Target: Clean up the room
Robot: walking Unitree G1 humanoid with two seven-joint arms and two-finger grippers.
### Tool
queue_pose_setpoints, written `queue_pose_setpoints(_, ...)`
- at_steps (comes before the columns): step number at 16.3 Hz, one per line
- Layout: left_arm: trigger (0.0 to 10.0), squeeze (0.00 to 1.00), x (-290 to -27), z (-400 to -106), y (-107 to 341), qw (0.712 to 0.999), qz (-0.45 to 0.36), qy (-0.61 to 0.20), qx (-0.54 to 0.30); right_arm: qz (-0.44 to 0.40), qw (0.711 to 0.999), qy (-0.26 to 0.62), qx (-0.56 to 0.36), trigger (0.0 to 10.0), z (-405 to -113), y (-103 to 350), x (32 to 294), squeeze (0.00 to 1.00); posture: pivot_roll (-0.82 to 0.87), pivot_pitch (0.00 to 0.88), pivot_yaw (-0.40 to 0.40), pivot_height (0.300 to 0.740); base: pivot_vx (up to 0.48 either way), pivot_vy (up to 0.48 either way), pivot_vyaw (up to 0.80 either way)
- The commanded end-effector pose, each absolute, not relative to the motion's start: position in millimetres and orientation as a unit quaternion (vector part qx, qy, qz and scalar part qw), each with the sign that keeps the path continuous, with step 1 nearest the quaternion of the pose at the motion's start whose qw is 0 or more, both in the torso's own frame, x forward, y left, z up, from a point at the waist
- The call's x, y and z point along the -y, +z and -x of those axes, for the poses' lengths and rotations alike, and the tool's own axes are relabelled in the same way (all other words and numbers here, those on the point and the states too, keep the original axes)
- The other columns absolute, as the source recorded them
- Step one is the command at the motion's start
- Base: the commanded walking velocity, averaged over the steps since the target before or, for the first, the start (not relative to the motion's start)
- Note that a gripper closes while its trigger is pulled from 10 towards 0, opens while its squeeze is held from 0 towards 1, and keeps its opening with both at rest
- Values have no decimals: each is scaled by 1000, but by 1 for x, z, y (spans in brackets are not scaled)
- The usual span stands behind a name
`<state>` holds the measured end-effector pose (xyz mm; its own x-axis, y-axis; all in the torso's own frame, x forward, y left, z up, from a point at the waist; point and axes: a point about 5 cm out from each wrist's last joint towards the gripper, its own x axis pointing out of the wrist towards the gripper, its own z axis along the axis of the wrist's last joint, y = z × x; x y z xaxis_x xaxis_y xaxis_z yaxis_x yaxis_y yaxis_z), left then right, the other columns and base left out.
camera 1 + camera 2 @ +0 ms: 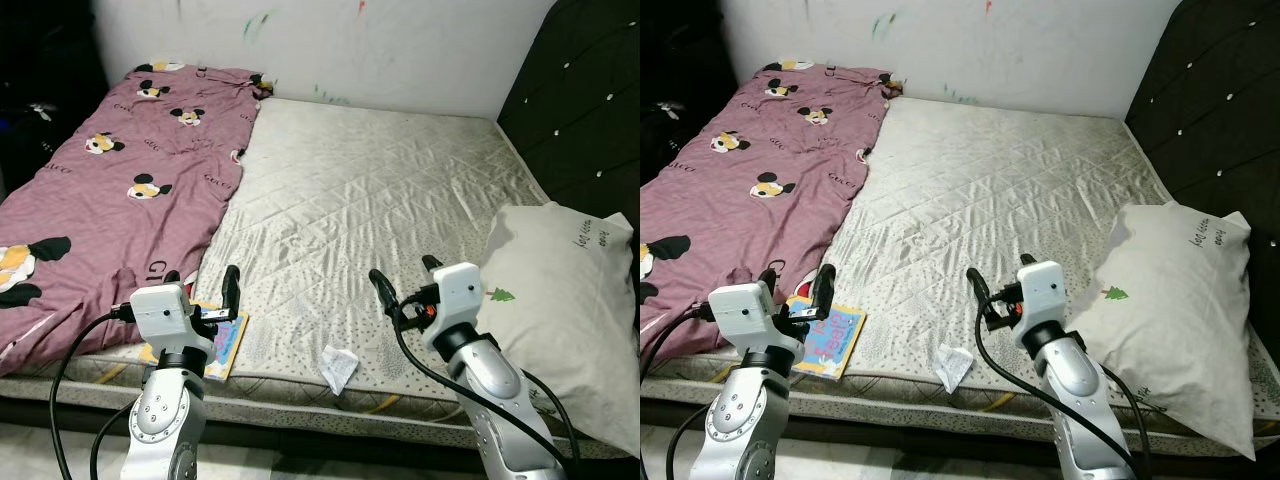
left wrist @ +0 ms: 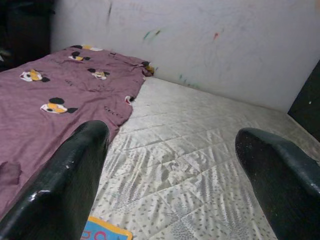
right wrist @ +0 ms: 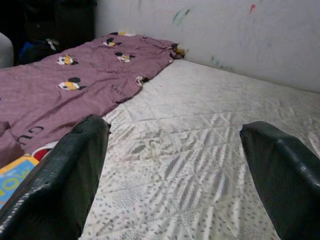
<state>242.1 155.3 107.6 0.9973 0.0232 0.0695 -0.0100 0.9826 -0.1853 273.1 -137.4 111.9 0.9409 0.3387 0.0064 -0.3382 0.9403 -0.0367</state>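
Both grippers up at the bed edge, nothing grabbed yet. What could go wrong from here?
1. The crumpled paper lies at the mattress edge; a clumsy pinch from the open right gripper may knock it to the floor.
2. The book lies flat, partly beside the purple sheet; the open left gripper could snag fabric or fail to get under it.

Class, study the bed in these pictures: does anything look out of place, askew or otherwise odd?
Yes. A crumpled white paper and a colourful book lie loose near the mattress's front edge. The pink sheet covers just one side, bunched. The pillow overhangs the front edge. Coloured scribbles mark the wall. Both hands hover open.
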Motion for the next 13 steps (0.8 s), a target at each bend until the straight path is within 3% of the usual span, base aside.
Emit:
queue_pose_setpoints(1,10000,0,-156,-243,112,995,87,12,40,16,984,178,11,10000,-274,114,135,0,-14,55,-71,706,0,0,0)
queue_pose_setpoints(4,10000,0,-158,-247,116,995,84,13,44,21,982,189,11,10000,-272,113,130,0,-22,88,-70,702,0,0,0)
queue_pose_setpoints(13,10000,0,-157,-249,118,994,91,25,49,34,980,197,14,10000,-269,113,129,0,-30,107,-78,609,0,0,0)
